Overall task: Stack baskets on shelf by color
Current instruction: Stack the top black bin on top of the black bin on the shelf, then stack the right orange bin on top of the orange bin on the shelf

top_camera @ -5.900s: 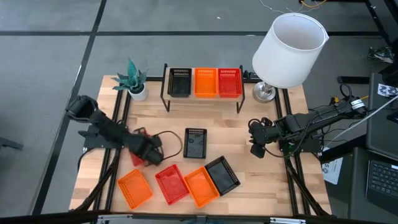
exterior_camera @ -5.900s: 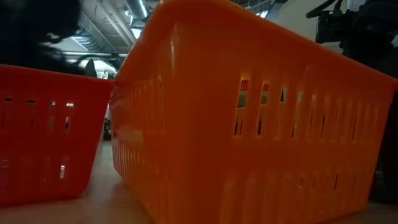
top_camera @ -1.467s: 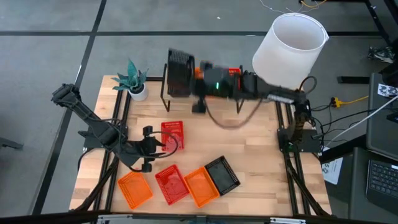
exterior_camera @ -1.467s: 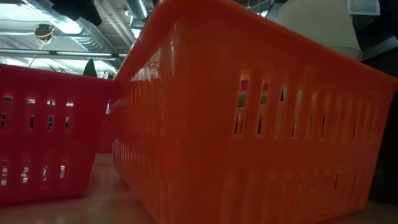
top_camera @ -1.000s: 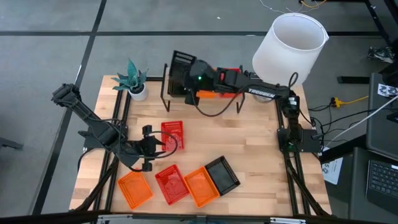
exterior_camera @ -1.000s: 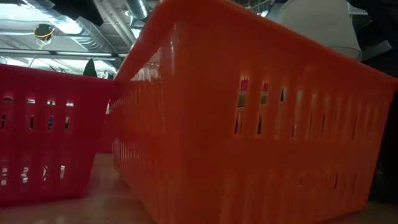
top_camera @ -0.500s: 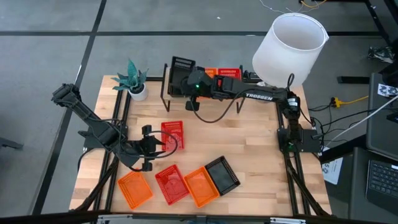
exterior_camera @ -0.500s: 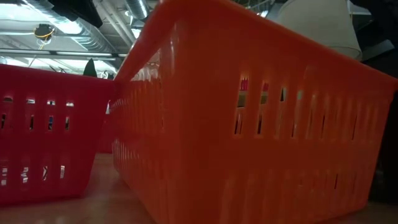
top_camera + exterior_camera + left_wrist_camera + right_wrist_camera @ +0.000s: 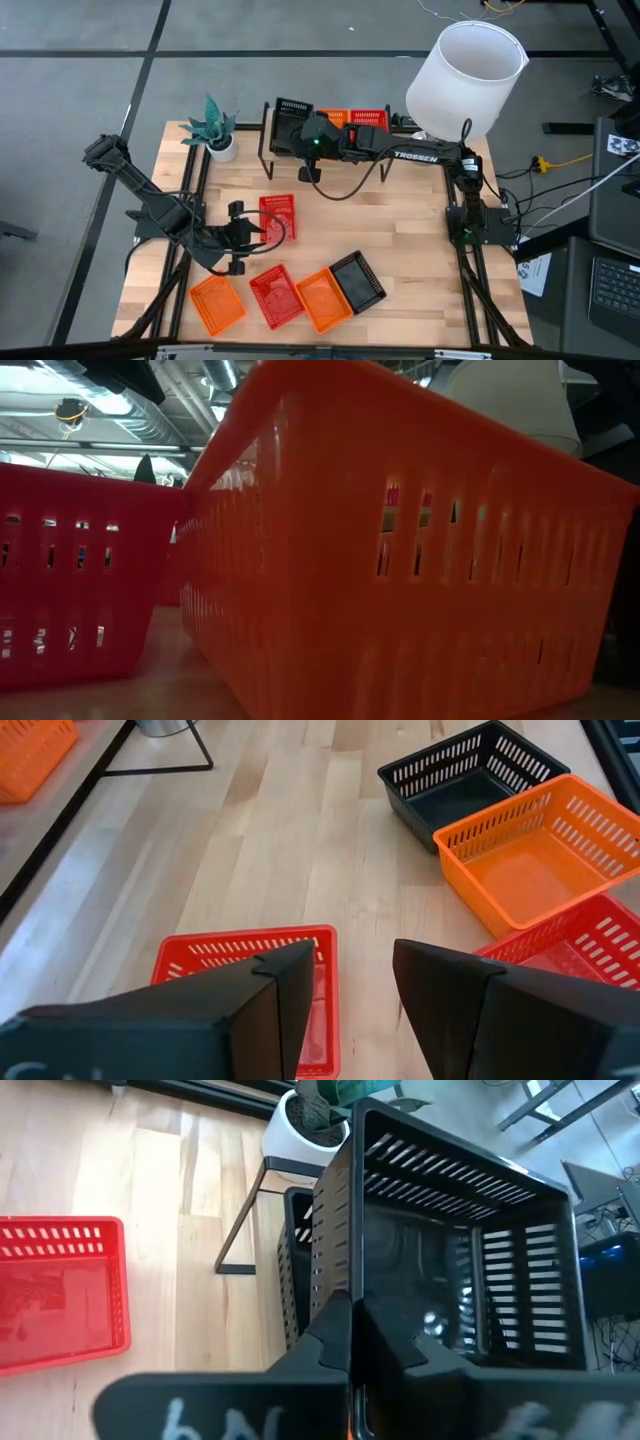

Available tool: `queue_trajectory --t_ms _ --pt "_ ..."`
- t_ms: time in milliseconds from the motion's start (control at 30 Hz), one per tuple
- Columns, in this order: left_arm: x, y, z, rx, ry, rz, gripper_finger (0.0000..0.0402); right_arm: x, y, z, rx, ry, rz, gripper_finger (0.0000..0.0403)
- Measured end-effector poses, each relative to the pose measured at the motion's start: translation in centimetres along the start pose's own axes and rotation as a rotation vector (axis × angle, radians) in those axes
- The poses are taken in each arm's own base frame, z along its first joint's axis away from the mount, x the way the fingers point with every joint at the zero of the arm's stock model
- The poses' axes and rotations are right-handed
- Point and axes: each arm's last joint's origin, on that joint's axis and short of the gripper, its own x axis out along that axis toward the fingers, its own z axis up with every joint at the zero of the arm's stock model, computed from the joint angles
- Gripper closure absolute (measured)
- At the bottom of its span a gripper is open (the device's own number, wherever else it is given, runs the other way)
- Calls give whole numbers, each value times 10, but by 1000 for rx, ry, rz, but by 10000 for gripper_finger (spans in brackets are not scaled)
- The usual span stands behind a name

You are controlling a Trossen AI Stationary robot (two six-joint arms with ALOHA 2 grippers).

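Observation:
My right gripper reaches across to the shelf and is shut on a black basket above the shelf's left end. Under it another black basket stands on the shelf, with an orange basket and a red basket beside it. My left gripper stands open at the table's left, well above a red basket that rests flat on the wood. Near the front edge lie an orange basket, a red one, an orange one and a black one. My right gripper pinches the rim of one wall of the black basket between its two fingers. The fingers come from the table's right, slanting down. The basket is lifted clear and somewhat tilted, its open top facing mostly up, above the black basket on the shelf.
A white lamp stands at the far right corner, close to the right arm. A small potted plant stands left of the shelf. In the low view an orange basket and a red one fill the foreground.
My right gripper has risen over the shelf's left end with the black basket, now shut on it. The basket hangs higher now, over the black basket on the shelf. My left gripper has risen and shifted.

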Motion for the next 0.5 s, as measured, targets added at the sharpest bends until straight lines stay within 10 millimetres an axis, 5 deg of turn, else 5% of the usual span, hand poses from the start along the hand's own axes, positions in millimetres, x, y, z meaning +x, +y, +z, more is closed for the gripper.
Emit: queue_trajectory --t_ms 500 --pt "0 0 0 0 0 0 270 0 -1 0 -3 -5 -2 304"
